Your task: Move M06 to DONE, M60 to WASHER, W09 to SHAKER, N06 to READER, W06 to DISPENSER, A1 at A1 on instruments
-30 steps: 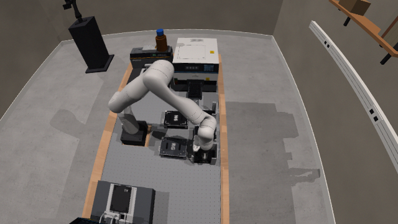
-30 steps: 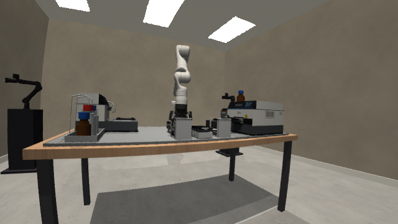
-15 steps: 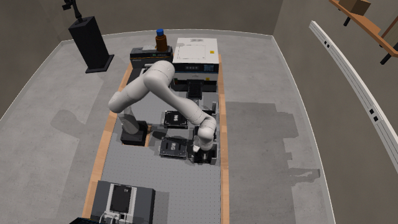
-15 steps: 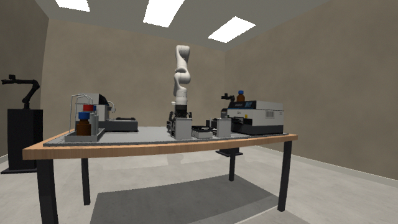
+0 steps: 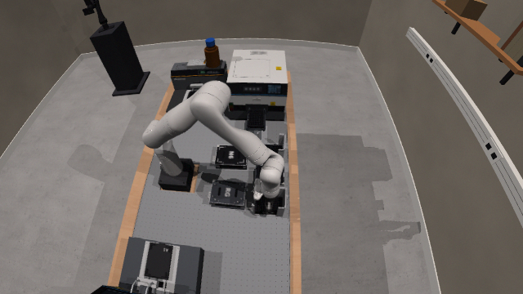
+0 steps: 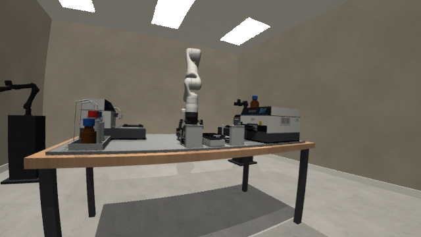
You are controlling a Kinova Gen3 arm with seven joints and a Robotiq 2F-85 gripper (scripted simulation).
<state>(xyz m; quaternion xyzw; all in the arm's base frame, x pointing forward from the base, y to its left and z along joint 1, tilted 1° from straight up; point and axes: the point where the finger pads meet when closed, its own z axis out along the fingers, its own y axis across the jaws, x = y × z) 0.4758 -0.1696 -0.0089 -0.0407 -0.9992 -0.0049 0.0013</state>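
Pincer [image 5: 267,204] wide open, seemingly empty, inside rack [image 5: 283,200].

A plain room with beige-tan walls [image 6: 138,76] and a pale grey concrete floor [image 6: 345,204], lit by three rectangular ceiling light panels [image 6: 245,30]. In the middle stands a long table with a light wooden edge [image 6: 164,158] and black legs [image 6: 300,184], casting a dark shadow on the floor beneath it. A tall black pedestal [image 5: 118,57] stands near one corner, a white curved rail [image 5: 470,110] runs along one wall, and a wooden wall shelf [image 5: 482,34] carries a cardboard box [image 5: 466,7].
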